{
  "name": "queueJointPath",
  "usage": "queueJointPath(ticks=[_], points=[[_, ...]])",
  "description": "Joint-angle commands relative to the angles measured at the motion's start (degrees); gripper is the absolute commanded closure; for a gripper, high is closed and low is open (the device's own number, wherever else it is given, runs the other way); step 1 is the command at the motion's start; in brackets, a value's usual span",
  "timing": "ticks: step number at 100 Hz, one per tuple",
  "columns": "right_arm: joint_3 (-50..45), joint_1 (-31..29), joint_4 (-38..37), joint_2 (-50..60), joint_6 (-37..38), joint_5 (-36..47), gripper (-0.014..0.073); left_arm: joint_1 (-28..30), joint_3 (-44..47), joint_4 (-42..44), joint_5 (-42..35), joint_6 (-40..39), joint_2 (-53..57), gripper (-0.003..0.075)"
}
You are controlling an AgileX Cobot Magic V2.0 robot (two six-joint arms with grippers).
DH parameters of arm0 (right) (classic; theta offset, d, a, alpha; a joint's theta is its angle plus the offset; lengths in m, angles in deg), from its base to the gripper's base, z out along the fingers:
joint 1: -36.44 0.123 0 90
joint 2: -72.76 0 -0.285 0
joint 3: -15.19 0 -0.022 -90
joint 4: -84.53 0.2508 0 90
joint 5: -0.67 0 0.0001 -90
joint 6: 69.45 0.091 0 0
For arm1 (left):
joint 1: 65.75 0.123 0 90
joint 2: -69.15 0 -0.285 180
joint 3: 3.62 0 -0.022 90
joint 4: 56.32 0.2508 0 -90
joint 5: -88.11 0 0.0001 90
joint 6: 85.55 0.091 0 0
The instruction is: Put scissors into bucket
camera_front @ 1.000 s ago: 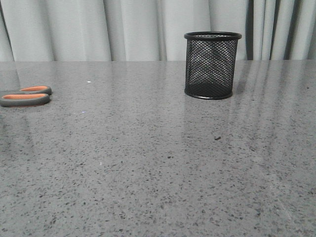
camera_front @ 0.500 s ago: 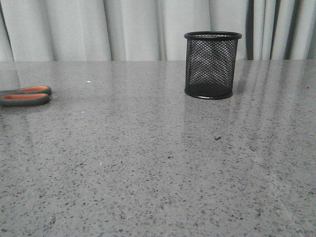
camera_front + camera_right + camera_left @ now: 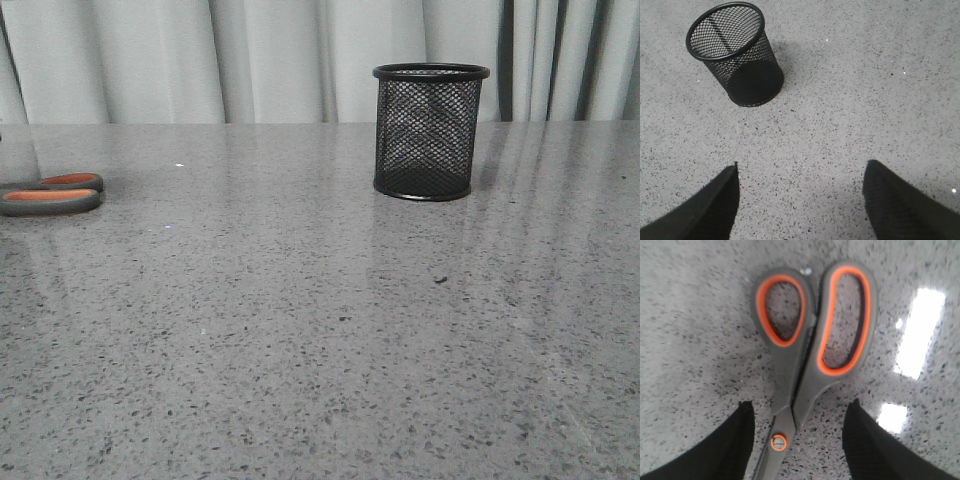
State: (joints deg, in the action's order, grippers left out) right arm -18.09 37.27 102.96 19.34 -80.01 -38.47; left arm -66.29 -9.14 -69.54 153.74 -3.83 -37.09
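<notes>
Orange-lined dark grey scissors (image 3: 810, 340) lie flat on the speckled desk (image 3: 320, 330) at far left; the black mesh bucket (image 3: 430, 132) stands upper right. Left pincer (image 3: 797, 440) spread astride the pivot, right pincer (image 3: 800, 200) apart: closing comes next.

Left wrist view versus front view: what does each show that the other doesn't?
Only the left wrist view shows the left gripper, its jaws open either side of the scissors' shank, and the orange pivot screw. Only the front view shows the bucket standing upright, apart from the scissors, and the curtain. Both show the scissors' orange-lined handle loops lying flat on the speckled table.
</notes>
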Motion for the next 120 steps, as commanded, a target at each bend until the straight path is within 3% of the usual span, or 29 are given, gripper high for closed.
queueJointPath(ticks=[1,61,85,102,111,120], points=[[1.97,0.14,0.23,-0.61,-0.80,3.36,0.0130,0.00,-2.61,-0.56,0.94,2.04,0.35,0.0353],[1.97,0.78,0.23,-3.67,-1.37,3.14,0.0130,0.00,-4.26,0.20,-0.33,6.16,-4.87,0.0353],[1.97,1.28,0.23,-3.67,-1.37,2.99,0.0130,0.00,-6.88,0.20,6.86,6.16,-7.81,0.0353],[1.97,1.28,0.23,-3.67,-1.37,2.45,0.0130,0.00,-6.97,0.20,6.84,6.16,-7.92,0.0354],[1.97,1.28,0.23,-3.67,-1.37,2.45,0.0130,0.00,-6.97,-0.20,6.84,6.16,-7.92,0.0396],[1.97,1.28,0.23,-3.67,-1.37,2.45,0.0130,0.00,-6.97,-0.63,6.84,6.16,-7.92,0.0519]])
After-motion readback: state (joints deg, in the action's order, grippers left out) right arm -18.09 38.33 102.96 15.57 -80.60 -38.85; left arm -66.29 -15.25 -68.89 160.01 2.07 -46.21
